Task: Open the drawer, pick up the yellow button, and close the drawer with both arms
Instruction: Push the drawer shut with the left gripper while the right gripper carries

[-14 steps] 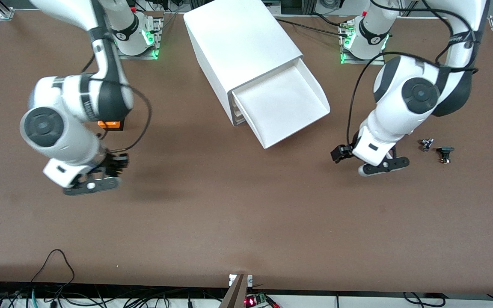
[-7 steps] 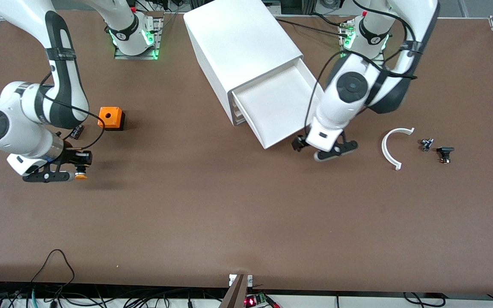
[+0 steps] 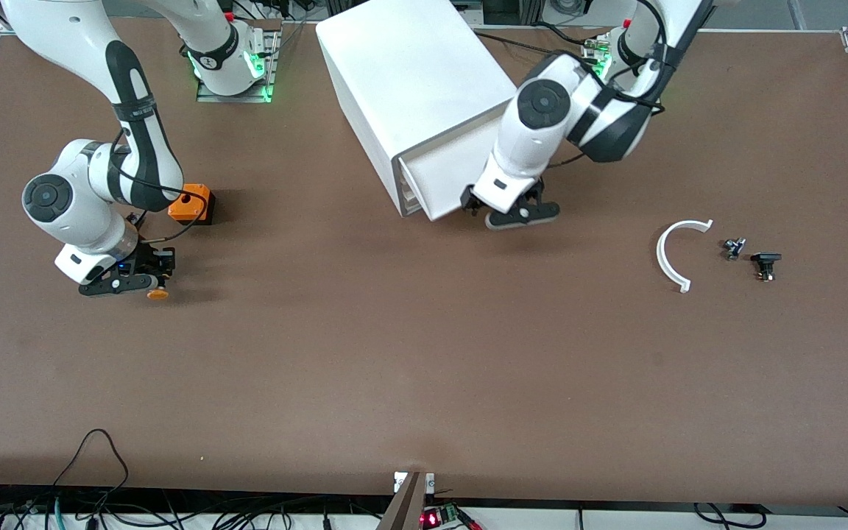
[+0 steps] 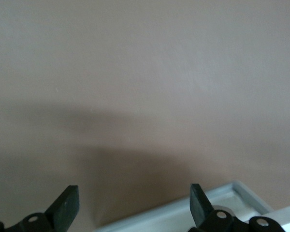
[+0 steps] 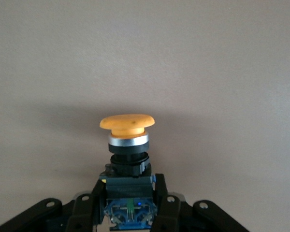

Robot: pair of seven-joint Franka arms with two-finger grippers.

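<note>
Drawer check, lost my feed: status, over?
Right gripper shut on button, over bare table. Left gripper open at drawer front, drawer partly out. Nothing blocking.

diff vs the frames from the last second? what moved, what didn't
The left gripper, open, swung across from the table by the small black parts to the drawer front and pushed it part of the way into the cabinet. The right gripper kept its grip on the button and shifted about over the table near the orange cube. The white curved piece, the cube and the black parts stayed put.
</note>
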